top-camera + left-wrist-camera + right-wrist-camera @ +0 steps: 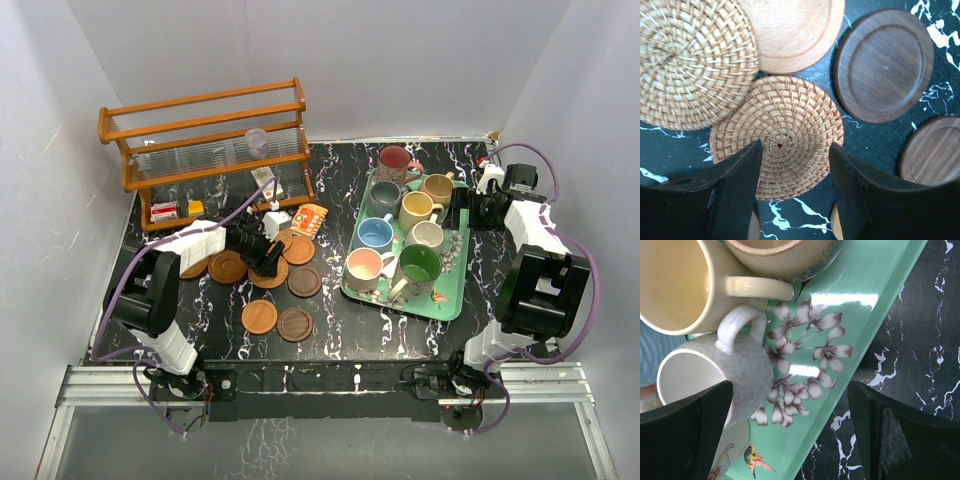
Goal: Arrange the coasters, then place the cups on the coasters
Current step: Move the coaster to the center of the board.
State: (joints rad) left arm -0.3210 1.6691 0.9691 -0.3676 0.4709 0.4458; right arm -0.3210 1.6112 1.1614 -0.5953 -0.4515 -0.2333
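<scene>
"So, from overhead: which step is in hand?"

"Arranging, I'd judge. The coasters [259,316] lie bunched at nine o'clock on the bench [200,340], several overlapping, with the left pincer [268,258] over the bunch's upper part. Every one of the cups [416,207] sits on the green tray [450,295] at three o'clock, and none is on a coaster yet. Bare bench runs along the near edge at six o'clock."

"And the left wrist?"

"Jaws roughly half apart, straddling a woven coaster [777,125]. Nothing is visibly gripped, and whether the tips touch it I cannot tell. A second woven coaster [690,60] crowds it at ten o'clock and a pale wooden coaster [795,30] at twelve; a dark coaster [883,65] lies apart at two. The next move, I'd say, calls for drawing the woven coaster clear of its neighbours onto open bench."

"Right wrist?"

"The right pincer [790,385] gapes fully, empty, above the tray's rim. An off-white cup [725,375] stands just beside its nine o'clock finger, a yellow cup [675,285] at eleven. Bare bench lies at three o'clock — though I'd expect any cup to need lifting over that rim first."
</scene>
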